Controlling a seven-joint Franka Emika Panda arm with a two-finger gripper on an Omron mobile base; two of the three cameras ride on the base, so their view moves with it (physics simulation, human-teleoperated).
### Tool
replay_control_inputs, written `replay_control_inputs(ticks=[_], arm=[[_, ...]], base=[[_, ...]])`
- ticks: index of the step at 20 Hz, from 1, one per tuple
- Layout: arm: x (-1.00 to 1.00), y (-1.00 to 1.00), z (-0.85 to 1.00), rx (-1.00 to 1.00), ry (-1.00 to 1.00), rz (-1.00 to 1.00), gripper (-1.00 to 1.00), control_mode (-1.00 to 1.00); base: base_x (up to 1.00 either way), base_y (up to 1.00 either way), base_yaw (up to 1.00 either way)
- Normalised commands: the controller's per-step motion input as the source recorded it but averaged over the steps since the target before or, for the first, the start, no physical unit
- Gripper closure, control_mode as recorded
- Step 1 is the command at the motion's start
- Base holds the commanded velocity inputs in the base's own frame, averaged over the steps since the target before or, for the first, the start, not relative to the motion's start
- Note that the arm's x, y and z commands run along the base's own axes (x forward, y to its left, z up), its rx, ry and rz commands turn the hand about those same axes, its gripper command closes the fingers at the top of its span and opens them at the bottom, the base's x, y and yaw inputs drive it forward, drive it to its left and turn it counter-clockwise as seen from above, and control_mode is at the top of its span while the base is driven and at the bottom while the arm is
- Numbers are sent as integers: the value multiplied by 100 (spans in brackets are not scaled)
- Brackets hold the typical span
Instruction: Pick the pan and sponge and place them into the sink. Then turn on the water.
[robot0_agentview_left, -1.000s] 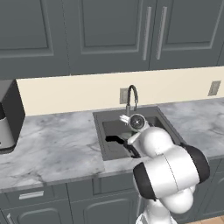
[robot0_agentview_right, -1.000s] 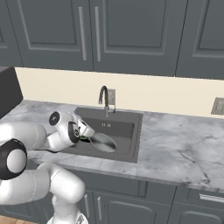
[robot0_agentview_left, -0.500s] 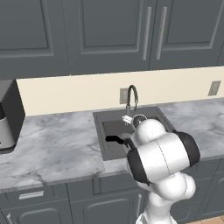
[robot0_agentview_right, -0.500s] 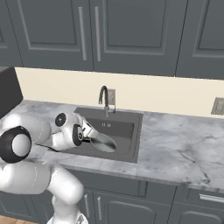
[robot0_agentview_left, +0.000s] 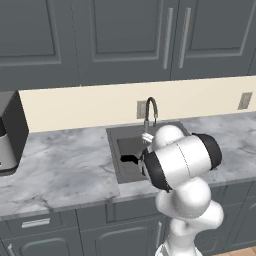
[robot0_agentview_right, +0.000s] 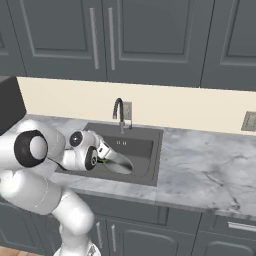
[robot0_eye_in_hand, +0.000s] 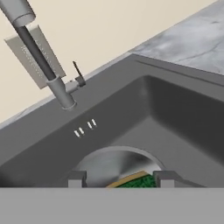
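Observation:
The silver pan (robot0_eye_in_hand: 114, 160) lies on the floor of the dark sink (robot0_eye_in_hand: 183, 109); its bowl shows as the pan (robot0_agentview_right: 120, 164) and its black handle as the pan (robot0_agentview_left: 131, 160). My gripper (robot0_eye_in_hand: 119, 178) hangs low over it, shut on the green-and-yellow sponge (robot0_eye_in_hand: 134, 180), which sits between the fingertips (robot0_eye_in_hand: 77, 177) just above the pan's near rim. From the right base, the gripper (robot0_agentview_right: 103, 153) reaches into the sink (robot0_agentview_right: 146, 145) from its left side. The gooseneck faucet (robot0_eye_in_hand: 40, 56) stands at the rear, and no water stream shows.
Marble counter (robot0_agentview_right: 200, 165) runs on both sides of the sink (robot0_agentview_left: 116, 136). The faucet (robot0_agentview_right: 119, 108) has a small side lever (robot0_eye_in_hand: 78, 74). A dark appliance (robot0_agentview_left: 11, 132) stands at the counter's far left. Grey cabinets hang above; wall outlets sit on the backsplash.
The arm's elbow and shoulder have swung around while the hand edged slightly further over the pan. The sponge stays between the fingers. The pan has not moved.

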Motion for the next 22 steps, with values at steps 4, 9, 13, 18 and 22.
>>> replay_control_inputs(ticks=[4,9,13,18,22], arm=[[16,-8,-19,1,0,0,100,-100],[16,-5,-23,1,0,0,100,-100],[16,-5,-23,1,-1,0,100,-100],[17,-2,-25,0,-1,0,100,-100],[15,0,-25,0,-3,0,100,-100]], base=[[0,0,0],[0,0,0],[0,0,0],[0,0,0],[0,0,0]])
